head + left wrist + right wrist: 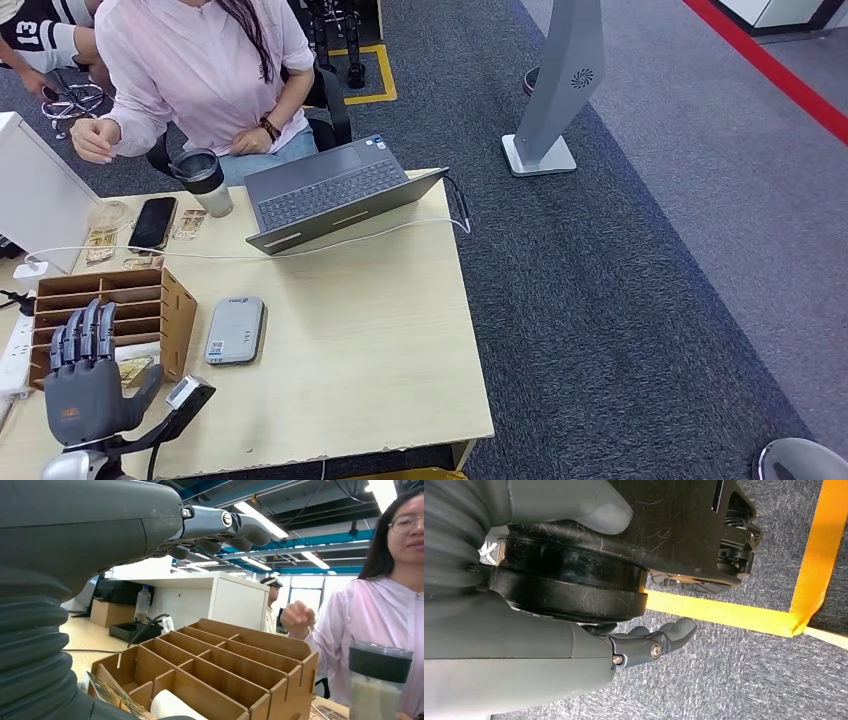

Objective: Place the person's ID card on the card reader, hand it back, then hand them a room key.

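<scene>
At the near left of the counter (380,330), the left hand (85,385) hovers with fingers spread and straight, holding nothing, just before the wooden organizer (110,315). The card reader (234,329) lies just to its right, long axis running near to far. The right hand (644,642) hangs over the floor, fingers loosely curled, empty; the left is nearer. No ID card is discernible.

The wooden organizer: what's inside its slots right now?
The wooden organizer has mostly bare slots. Its nearest compartments hold a white roll and a printed card. The left hand hovers over the near end, covering part of it.
</scene>
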`<control>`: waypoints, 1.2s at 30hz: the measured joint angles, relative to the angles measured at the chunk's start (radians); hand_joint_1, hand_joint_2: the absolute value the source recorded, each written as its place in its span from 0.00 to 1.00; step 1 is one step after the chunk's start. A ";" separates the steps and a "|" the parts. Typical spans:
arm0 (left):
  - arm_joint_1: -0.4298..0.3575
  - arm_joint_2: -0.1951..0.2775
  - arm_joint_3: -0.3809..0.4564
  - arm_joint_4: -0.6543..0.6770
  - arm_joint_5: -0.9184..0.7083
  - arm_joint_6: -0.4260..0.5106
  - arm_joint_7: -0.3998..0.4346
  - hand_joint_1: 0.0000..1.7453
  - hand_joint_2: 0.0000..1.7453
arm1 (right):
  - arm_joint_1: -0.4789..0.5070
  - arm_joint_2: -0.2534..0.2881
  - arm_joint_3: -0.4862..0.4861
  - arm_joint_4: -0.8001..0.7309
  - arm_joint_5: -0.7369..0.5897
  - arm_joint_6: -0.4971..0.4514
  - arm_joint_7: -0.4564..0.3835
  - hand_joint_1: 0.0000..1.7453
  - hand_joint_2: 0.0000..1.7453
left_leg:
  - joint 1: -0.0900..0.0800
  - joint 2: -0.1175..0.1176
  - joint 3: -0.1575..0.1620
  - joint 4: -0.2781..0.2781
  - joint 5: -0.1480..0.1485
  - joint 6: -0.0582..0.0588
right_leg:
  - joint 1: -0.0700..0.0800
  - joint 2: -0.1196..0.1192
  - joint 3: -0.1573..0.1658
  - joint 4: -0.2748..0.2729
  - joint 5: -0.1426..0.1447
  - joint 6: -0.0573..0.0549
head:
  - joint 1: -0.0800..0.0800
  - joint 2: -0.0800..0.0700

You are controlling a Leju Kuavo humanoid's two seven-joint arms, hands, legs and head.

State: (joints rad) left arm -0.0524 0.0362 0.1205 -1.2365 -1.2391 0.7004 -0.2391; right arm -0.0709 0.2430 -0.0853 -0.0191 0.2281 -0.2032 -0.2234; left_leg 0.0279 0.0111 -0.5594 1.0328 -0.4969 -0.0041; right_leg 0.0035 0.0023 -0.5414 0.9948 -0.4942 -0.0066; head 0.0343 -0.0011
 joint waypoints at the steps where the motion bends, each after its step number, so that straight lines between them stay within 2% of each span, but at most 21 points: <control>1: 0.003 0.001 -0.005 -0.004 0.000 0.000 0.001 0.00 1.00 | 0.000 0.000 0.000 0.000 0.000 0.000 0.000 0.00 1.00 | 0.000 0.000 0.000 0.000 0.000 0.000 | 0.000 0.000 0.000 0.000 0.000 0.000 | 0.000 0.000; 7: 0.043 0.004 -0.047 -0.046 -0.036 0.000 0.002 0.00 1.00 | 0.000 0.001 -0.005 0.001 0.000 -0.001 -0.001 0.00 1.00 | 0.000 0.000 0.000 0.000 0.000 0.000 | 0.000 0.000 0.000 0.000 0.000 0.000 | 0.000 0.000; 11: 0.087 0.013 -0.121 -0.067 -0.072 -0.005 0.088 0.00 1.00 | 0.000 0.003 -0.014 0.002 -0.002 -0.008 -0.002 0.00 1.00 | 0.000 0.000 0.000 0.000 0.000 0.000 | 0.000 0.000 0.000 0.000 0.000 0.000 | 0.000 0.000; 15: 0.135 0.052 -0.224 -0.082 -0.078 -0.046 0.222 0.00 1.00 | 0.000 0.005 -0.027 0.002 -0.008 -0.016 -0.003 0.00 1.00 | 0.000 0.000 0.000 0.000 0.000 0.000 | 0.000 0.000 -0.001 0.000 0.000 0.000 | 0.000 0.000; 21: 0.190 0.100 -0.327 -0.107 -0.075 -0.069 0.287 0.00 1.00 | 0.001 0.005 -0.032 0.003 -0.012 -0.019 -0.004 0.00 1.00 | 0.000 0.000 -0.001 0.000 0.000 0.000 | 0.000 0.000 -0.001 0.000 0.000 0.000 | 0.000 0.000; 29: 0.216 0.137 -0.359 -0.129 -0.068 -0.064 0.324 0.00 1.00 | 0.001 0.005 -0.032 0.003 -0.013 -0.020 -0.004 0.00 1.00 | 0.000 0.000 -0.001 0.000 0.000 0.000 | 0.000 0.000 -0.001 0.000 0.000 0.000 | 0.000 0.000; 36: 0.222 0.149 -0.365 -0.138 -0.071 -0.062 0.331 0.00 1.00 | 0.001 0.005 -0.033 0.003 -0.013 -0.021 -0.004 0.00 1.00 | 0.000 0.000 -0.001 0.000 0.000 0.000 | 0.000 0.000 -0.001 0.000 0.000 0.000 | 0.000 0.000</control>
State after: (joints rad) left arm 0.1694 0.1849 -0.2448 -1.3741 -1.3103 0.6384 0.0920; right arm -0.0700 0.2483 -0.1178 -0.0164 0.2151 -0.2246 -0.2278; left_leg 0.0274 0.0111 -0.5601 1.0325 -0.4969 -0.0040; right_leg 0.0031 0.0023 -0.5424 0.9949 -0.4943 -0.0065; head 0.0344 -0.0011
